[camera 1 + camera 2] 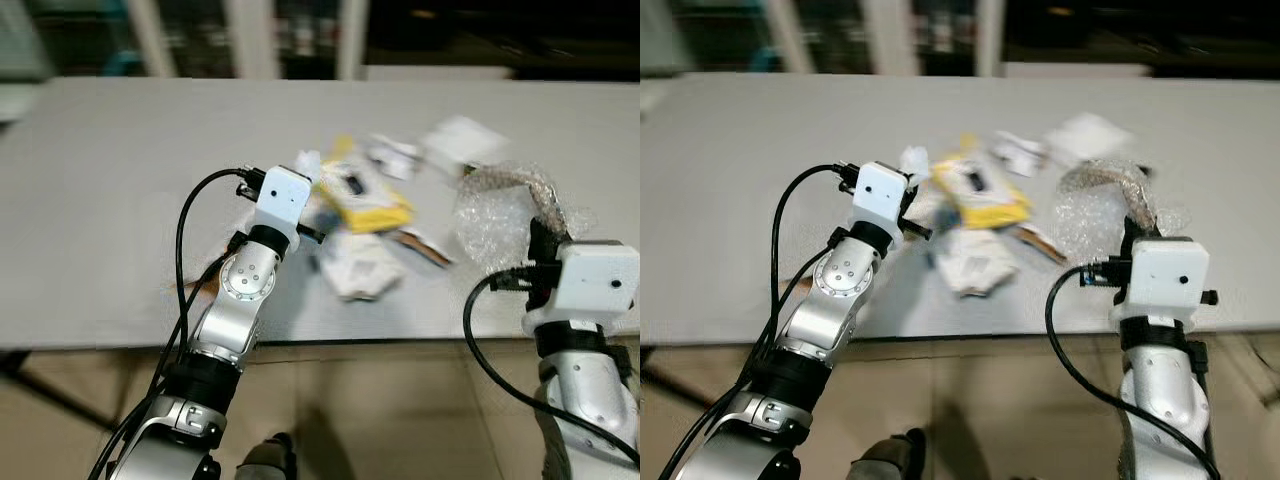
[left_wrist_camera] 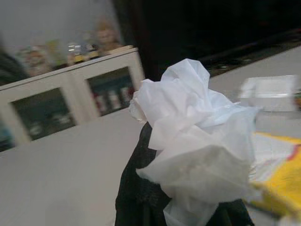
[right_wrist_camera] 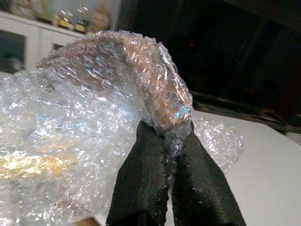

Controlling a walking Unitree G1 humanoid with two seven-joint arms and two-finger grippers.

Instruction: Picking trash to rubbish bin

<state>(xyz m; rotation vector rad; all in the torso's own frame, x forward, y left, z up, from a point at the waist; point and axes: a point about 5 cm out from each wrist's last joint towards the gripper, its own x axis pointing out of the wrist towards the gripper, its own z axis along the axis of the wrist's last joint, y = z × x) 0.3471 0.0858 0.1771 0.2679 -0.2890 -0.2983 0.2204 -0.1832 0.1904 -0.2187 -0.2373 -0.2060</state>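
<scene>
Nearest the camera, both silver arms reach up over the front edge of the grey counter (image 1: 110,200). The right gripper (image 3: 173,141) has its two black fingers pinched together on a fold of the bubble wrap (image 3: 84,117), which bulges clear and crinkled above the fingertips (image 3: 155,155) and, in the head views, is held up over the counter's right side just past the right wrist camera. The left gripper (image 2: 155,188) is clamped on a crumpled white tissue (image 2: 197,146); the paper billows over the dark fingers and hides most of them. Just beyond the left gripper lies a loose heap of trash: a yellow packet (image 1: 365,200), a white wrapper (image 1: 355,268) nearer the edge, and farther back a white card (image 1: 462,138). Behind the counter stands a white cabinet (image 2: 70,99) with glass doors, blurred.
</scene>
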